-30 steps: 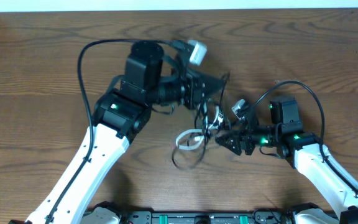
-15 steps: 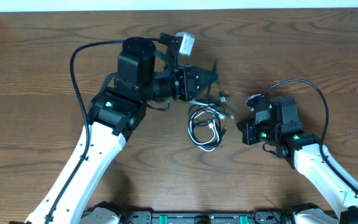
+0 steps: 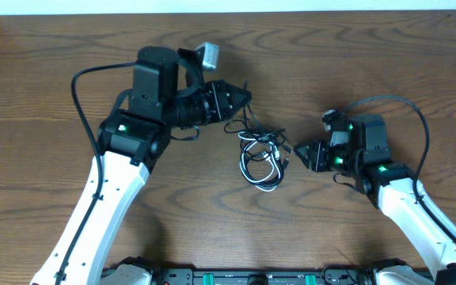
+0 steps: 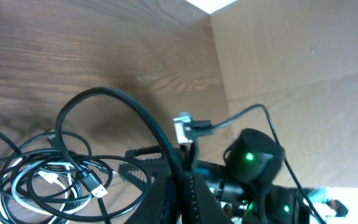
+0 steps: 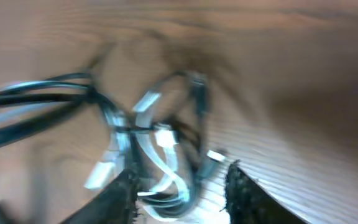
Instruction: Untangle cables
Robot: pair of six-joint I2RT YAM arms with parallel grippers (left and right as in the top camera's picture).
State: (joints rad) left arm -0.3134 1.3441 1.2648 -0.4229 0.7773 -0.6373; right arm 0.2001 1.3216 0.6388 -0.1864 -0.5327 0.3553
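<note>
My left gripper (image 3: 245, 98) is pinched shut on one black cable (image 4: 107, 91); it arches out from my fingertips and runs down into the cables (image 3: 261, 158) heaped just ahead on the table (image 3: 370, 63); a white cable (image 4: 27, 180) loops inside that heap; across it my right gripper (image 5: 182, 186) has its fingers apart, seemingly gripping nothing, though that wrist view is blurred.

One white cable (image 3: 252, 149), several black cables (image 4: 135, 112) (tangled)
</note>
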